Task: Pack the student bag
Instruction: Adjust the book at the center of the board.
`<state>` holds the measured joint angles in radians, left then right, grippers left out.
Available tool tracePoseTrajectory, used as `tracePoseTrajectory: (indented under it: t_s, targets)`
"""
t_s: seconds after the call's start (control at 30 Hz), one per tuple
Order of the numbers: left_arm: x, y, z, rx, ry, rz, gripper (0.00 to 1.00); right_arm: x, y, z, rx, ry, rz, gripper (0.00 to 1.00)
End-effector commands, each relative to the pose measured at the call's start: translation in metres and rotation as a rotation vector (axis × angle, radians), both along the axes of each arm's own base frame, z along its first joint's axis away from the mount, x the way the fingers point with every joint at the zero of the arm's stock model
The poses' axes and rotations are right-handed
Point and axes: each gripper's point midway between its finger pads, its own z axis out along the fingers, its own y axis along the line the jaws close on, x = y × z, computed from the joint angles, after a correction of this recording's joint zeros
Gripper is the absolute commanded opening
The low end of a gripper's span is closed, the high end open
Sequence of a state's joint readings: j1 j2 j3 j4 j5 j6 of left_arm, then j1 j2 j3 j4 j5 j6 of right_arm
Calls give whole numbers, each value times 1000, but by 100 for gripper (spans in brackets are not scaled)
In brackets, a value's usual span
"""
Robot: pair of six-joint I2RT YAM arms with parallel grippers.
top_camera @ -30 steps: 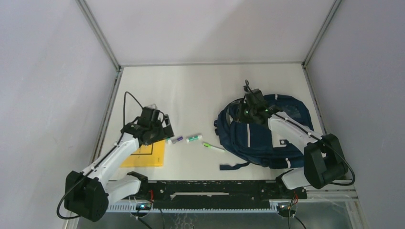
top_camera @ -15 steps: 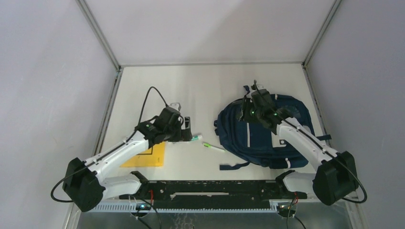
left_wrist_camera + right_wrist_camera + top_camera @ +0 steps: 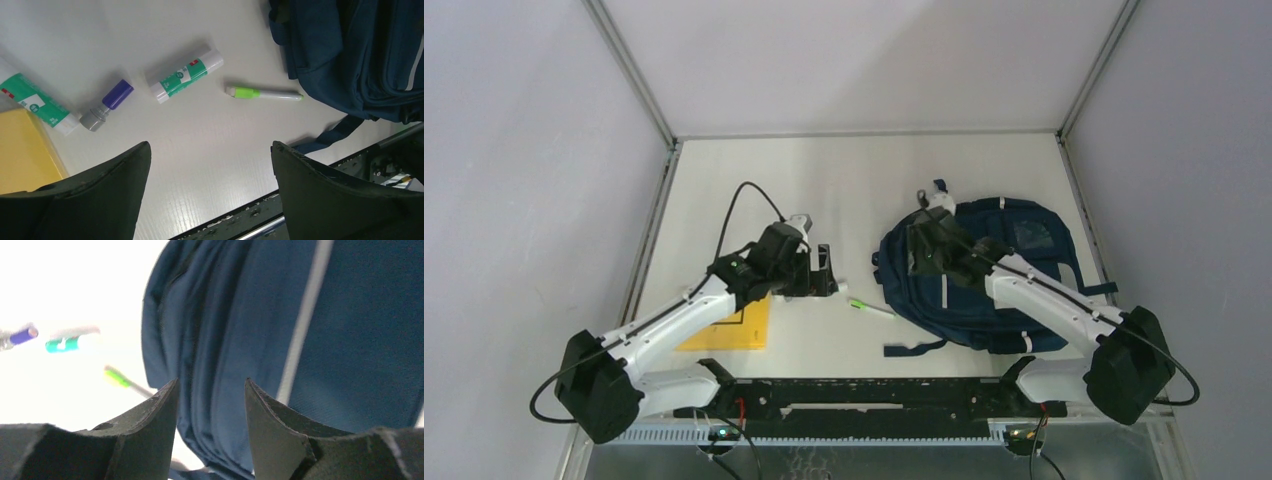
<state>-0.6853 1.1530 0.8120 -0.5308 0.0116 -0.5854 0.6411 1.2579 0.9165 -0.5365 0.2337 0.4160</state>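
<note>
- Nothing looks packed yet, as I read the top view. The bag (image 3: 1014,300) lies flat on the right half of the table (image 3: 844,190). The pen (image 3: 871,308) lies just left of it and the yellow pad (image 3: 729,325) sits further left, both outside it. I judge the job barely begun, with every loose item left to load.
- Also from the top view, the left tool (image 3: 821,272) hangs over the table between pad and pen, and the right tool (image 3: 919,250) is over the bag's left part. I cannot read either tool's width from here.
- In the left wrist view, the left tool (image 3: 210,200) is spread wide, holding nothing and clear of the table. Beyond its fingers lie a glue stick (image 3: 187,76), a purple-capped marker (image 3: 106,105) and a second glue stick (image 3: 35,102) beside the yellow pad (image 3: 22,150). The pen (image 3: 264,93) lies near the bag (image 3: 360,55).
- In the right wrist view, the right tool (image 3: 210,435) is partly spread, narrower than the left one. Bag (image 3: 325,340) fabric and a zip line show through the gap. I see nothing pinched, and I cannot tell whether the tips touch the fabric. The zip looks closed to me, though the picture is soft.
</note>
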Motion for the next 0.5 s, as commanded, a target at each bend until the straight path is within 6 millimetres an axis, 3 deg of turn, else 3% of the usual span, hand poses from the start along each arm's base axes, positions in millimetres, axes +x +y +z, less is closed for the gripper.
tracePoseTrajectory:
  t_s: [0.0,0.13,0.23,0.47]
  targets:
    - [2,9,11,-18,-34,73,93,-3,28,11,-29,-91,86,58]
    - [-3,34,4,6,9,183,91,-14,63,22,8,-152,228,59]
    - [-10,63,-2,21,39,299,91,-29,101,29,69,-173,353,61]
    - [-29,168,-34,124,117,826,91,-41,162,24,186,-89,457,62]
